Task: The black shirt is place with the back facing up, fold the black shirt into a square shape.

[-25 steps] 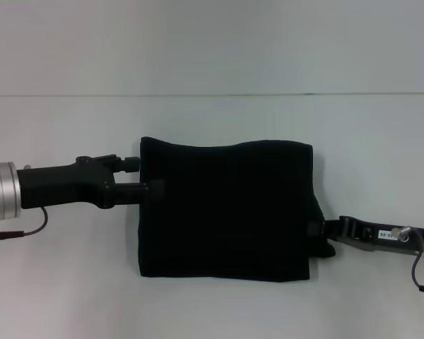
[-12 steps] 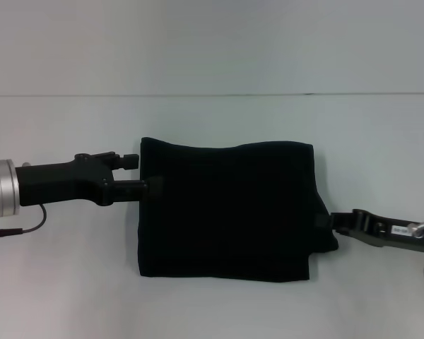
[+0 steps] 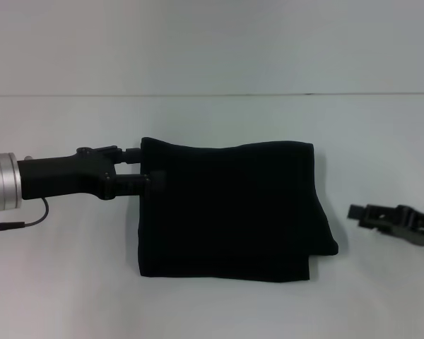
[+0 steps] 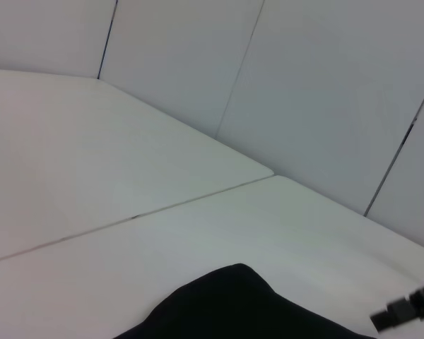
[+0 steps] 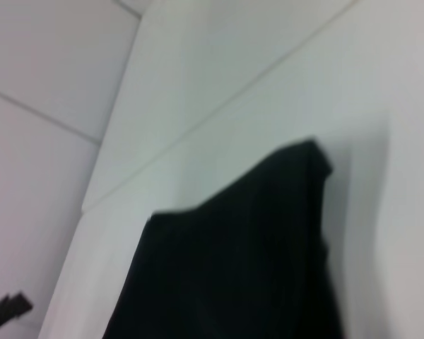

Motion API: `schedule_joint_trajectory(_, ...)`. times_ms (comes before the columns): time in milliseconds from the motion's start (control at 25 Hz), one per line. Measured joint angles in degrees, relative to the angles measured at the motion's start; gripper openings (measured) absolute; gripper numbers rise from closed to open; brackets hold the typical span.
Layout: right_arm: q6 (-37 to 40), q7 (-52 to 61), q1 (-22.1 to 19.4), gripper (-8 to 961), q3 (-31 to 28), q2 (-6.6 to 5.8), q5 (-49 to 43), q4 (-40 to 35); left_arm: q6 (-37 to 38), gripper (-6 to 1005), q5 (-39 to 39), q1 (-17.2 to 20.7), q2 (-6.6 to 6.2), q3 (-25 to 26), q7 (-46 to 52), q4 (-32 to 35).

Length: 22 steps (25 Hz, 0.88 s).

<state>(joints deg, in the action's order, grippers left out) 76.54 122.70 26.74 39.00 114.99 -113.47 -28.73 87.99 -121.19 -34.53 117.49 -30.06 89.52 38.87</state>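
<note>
The black shirt (image 3: 230, 212) lies folded into a rough rectangle on the white table (image 3: 212, 120), with a small bulge at its lower right corner. No lettering shows. My left gripper (image 3: 145, 167) is at the shirt's left edge, open, with one finger (image 3: 133, 151) beside the top left corner and the other reaching onto the fabric. My right gripper (image 3: 356, 211) is right of the shirt, apart from it over bare table. The shirt also shows in the left wrist view (image 4: 233, 311) and the right wrist view (image 5: 233, 268).
The table runs wide on every side of the shirt, with a seam line (image 3: 212, 94) across the back. Pale wall panels (image 4: 325, 92) stand behind it.
My right gripper has drawn back to the right, off the shirt's right edge. My left gripper has shifted slightly toward the back along the left edge. The shirt has stayed put.
</note>
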Motion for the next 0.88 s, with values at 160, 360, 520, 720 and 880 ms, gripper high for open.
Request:
schedule_joint_trajectory(160, 2.25, -2.89, -0.43, 384, -4.28, -1.36, 0.15, -0.80, 0.59, 874, 0.20, -0.52, -0.12, 0.00, 0.25, -0.02)
schedule_joint_trajectory(360, 8.63, -7.85, 1.40, 591, -6.27, -3.43, 0.18, -2.36, 4.77, 874, 3.02, -1.13, -0.40, 0.00, 0.73, -0.20)
schedule_joint_trajectory(520, 12.91, -14.63, 2.53, 763, -6.35, -3.49, 0.18, -4.79, 8.66, 875, 4.85, -1.30, -0.69, 0.05, 2.00, -0.24)
schedule_joint_trajectory(720, 18.12, -23.81, 4.03, 906, -5.55, -2.19, -0.08, -8.33, 12.77, 881, 4.81, -1.00, -0.91, 0.48, 3.15, 0.32)
schedule_joint_trajectory(880, 19.30, -26.57, 4.99, 922, -2.67, -1.45, -0.25, -11.36, 14.12, 881, 2.08, -0.90, -1.03, -0.19, 3.00, 1.54)
